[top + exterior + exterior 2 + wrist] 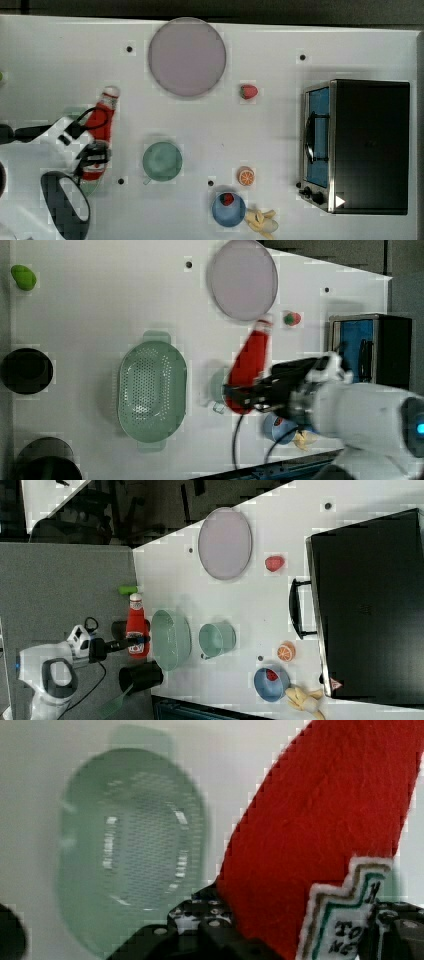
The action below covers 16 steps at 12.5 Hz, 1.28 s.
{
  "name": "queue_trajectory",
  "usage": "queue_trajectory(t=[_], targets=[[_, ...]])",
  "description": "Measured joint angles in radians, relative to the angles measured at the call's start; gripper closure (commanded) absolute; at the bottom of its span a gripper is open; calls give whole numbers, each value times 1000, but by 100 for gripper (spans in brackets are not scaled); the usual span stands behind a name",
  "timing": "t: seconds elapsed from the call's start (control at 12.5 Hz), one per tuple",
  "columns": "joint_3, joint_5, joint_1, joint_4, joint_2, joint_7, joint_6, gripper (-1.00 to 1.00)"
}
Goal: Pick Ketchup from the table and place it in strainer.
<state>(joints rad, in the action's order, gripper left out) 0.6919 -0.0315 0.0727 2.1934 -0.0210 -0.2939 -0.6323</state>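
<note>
My gripper [241,392] is shut on the lower, labelled part of the Ketchup [251,356], a red bottle with a white cap. The bottle hangs in the air, tilted, cap pointing toward the plate. In the top view the Ketchup [101,124] and gripper [95,156] cover most of the strainer [90,188]. In the left view the pale green strainer [151,390] lies to the bottle's left and holds nothing. The right view puts the Ketchup [136,624] and gripper [137,641] just left of the strainer [171,640]. In the wrist view the strainer [130,850] lies below, beside the Ketchup [325,835].
A teal cup [162,161] stands close to the strainer, and a greyish-pink plate [186,56] lies further off. A strawberry [248,91], an orange slice [245,176], a blue bowl [228,210], a banana [261,220] and a toaster oven [367,145] sit toward the top view's right. Black cups [26,371] stand beyond the strainer.
</note>
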Motion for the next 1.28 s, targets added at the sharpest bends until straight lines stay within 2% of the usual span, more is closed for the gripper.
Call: queue_trajectory(t=[0.32,0.72,0.8,1.04,1.28], targets=[[80,5,-26,6,218,223,-174,-26],[83,50,-48,14,400,307,-375,-26],[83,50,-49,12,434,312,-405,-32],[50,100,-69,14,513,328,-433,-95],[47,100,-75,29,522,357,-429,-100]])
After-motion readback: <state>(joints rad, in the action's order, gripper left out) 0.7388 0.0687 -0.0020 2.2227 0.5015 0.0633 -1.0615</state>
